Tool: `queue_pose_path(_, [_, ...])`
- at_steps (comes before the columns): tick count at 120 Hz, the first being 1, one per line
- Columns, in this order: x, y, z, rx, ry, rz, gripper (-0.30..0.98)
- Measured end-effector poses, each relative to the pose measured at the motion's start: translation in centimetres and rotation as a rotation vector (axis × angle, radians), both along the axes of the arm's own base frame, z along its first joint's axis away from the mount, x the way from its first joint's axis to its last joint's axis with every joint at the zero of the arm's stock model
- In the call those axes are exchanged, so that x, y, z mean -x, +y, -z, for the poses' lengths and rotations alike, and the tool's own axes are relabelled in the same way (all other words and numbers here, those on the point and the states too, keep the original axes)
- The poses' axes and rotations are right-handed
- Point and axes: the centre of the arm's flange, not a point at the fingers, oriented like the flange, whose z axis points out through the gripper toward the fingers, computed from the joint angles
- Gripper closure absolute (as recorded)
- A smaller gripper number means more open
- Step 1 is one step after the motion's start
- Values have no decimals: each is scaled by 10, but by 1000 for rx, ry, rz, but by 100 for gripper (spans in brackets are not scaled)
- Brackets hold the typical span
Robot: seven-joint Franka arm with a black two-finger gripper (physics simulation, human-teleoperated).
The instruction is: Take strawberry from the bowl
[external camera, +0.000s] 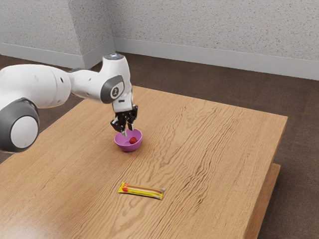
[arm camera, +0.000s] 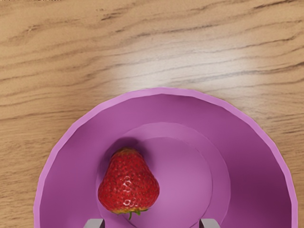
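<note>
Walls (external camera: 199, 25): pale and speckled, with a light grey baseboard (external camera: 209, 59) along the foot. Floor (external camera: 179, 77): dark brown. Desk (external camera: 209, 154): wood, with pronounced wavy grain; a lower wooden part shows beneath its edge at the exterior view's right.

Robot arm (external camera: 37, 84): white with dark grey joint covers, reaching in over the desk from the exterior view's left, its hand pointing down.

Bowl (external camera: 128, 148): round, purple-pink, standing upright on the desk directly below the hand. Snack bar (external camera: 142, 191): yellow wrapper with red markings, lying flat on the desk, well apart from the bowl.

Jaws: black with pale tips, parted and gripping nothing; I note them poised above the bowl. In the wrist view, the two fingertips (arm camera: 94, 223) stand apart, over the bowl's interior.

Strawberry (arm camera: 128, 183): red, lying on its side inside the bowl, off centre on the bowl's bottom, closer to one fingertip than to the other. A small green leaf tip (arm camera: 131, 213) shows at its broad end.
</note>
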Motion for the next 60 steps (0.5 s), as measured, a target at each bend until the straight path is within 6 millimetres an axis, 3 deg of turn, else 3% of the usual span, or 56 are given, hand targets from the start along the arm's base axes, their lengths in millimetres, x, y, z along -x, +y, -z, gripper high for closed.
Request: queue_pose_path(60, [-5,-11,28,15,-8,92,49])
